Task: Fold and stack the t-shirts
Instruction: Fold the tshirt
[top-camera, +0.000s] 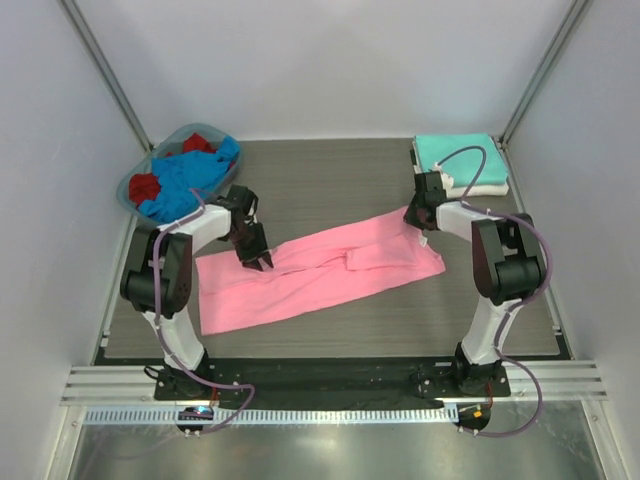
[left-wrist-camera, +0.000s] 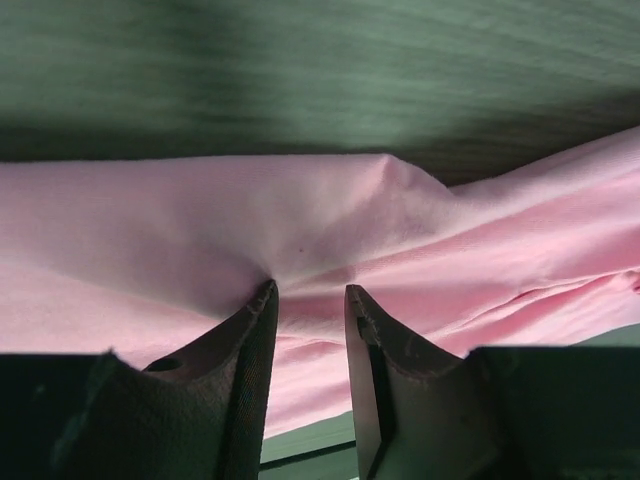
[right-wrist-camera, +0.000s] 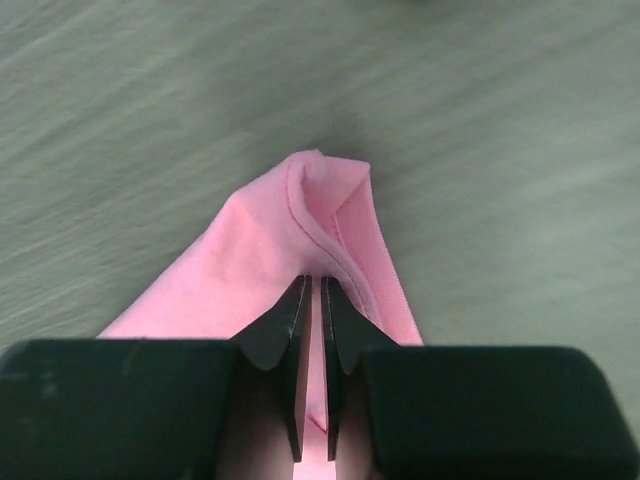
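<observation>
A bright pink t-shirt (top-camera: 320, 270) lies as a long band across the middle of the table. My left gripper (top-camera: 258, 262) is open, and its tips are over the shirt, in from its far edge, toward its left end. In the left wrist view the gripper (left-wrist-camera: 310, 290) has its fingers apart, with the pink cloth (left-wrist-camera: 200, 220) puckered at the tips. My right gripper (top-camera: 413, 218) is shut on the shirt's far right corner. In the right wrist view the gripper (right-wrist-camera: 312, 282) pinches a hemmed fold of the pink cloth (right-wrist-camera: 250, 250). A folded teal t-shirt (top-camera: 456, 152) lies on a folded white t-shirt (top-camera: 482, 187) at the back right.
A blue-rimmed basket (top-camera: 137, 178) stands at the back left and holds a crumpled blue t-shirt (top-camera: 185, 180) and a red t-shirt (top-camera: 146, 187). Bare dark table (top-camera: 330, 180) lies behind the pink shirt. White walls close in on three sides.
</observation>
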